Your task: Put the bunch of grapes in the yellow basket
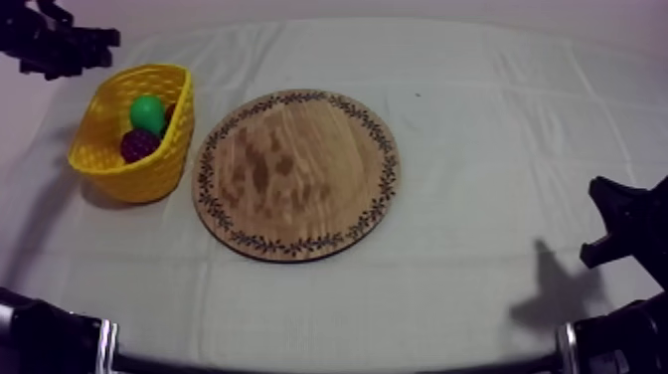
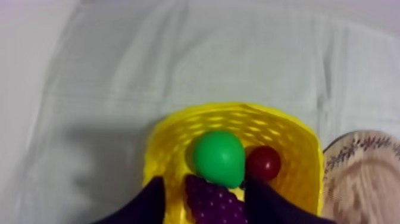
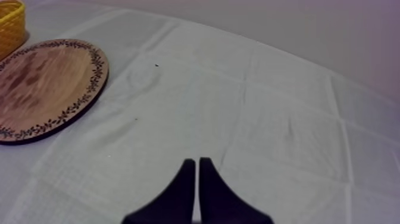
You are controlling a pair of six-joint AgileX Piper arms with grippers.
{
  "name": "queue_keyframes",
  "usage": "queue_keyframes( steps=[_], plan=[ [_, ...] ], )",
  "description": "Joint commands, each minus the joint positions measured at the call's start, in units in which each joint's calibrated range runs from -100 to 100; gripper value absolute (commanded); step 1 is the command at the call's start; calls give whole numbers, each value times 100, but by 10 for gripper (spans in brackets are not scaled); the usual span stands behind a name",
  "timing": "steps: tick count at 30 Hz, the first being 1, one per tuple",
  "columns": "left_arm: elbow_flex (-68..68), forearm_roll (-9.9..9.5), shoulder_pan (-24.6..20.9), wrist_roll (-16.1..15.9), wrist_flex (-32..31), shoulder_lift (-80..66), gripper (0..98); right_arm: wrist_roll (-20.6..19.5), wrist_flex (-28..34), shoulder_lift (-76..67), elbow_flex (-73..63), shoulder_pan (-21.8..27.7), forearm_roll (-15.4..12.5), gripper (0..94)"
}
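The grey-white cloth (image 1: 477,119) covers the table. At its middle lies the round wooden board (image 1: 296,174), bare. The yellow basket (image 1: 149,179) stands just beside the board, at its nine o'clock in the top view. The left gripper (image 2: 204,182) hovers above the basket's ten o'clock side, fingers spread wide and gripping nothing. The right gripper (image 3: 197,164) sits low at the board's four o'clock, well apart from it, its fingers pressed together in a narrow wedge. In the basket lie three fruits: the green pear (image 2: 219,158), the bunch of grapes (image 2: 214,202) touching it at its six o'clock, and the small red fruit (image 2: 263,162) at its three o'clock.
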Motion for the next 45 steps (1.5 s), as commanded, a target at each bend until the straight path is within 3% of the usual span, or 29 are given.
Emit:
queue_keyframes(
  steps=[1, 5, 10, 24, 33, 37, 41, 45],
  plan=[
    [144, -5, -81, 11, -55, -665, 347, 1, -3, -1, -3, 2, 1, 4],
    [621, -1, -282, -88, -207, -1457, 184, 1, -3, -1, -3, 2, 1, 4],
    [1506, -10, -541, -234, -525, -2542, 92, 1, -3, -1, -3, 2, 1, 4],
    [4458, 3, -668, -61, -1191, -6054, 23, 1, -3, -1, -3, 2, 1, 4],
    [5944, 83, -535, -223, -1433, -7770, 3, 1, -3, -1, -3, 2, 1, 4],
    [6235, 423, -529, -570, -1442, -8238, 1, 1, -3, -1, -3, 2, 1, 4],
    [6419, 883, -558, -1005, -1431, -8628, 1, 1, -3, -1, -3, 2, 1, 4],
    [6529, 1142, -569, -1200, -1421, -8913, 1, 3, -3, -1, -3, 2, 1, 4]
  ],
)
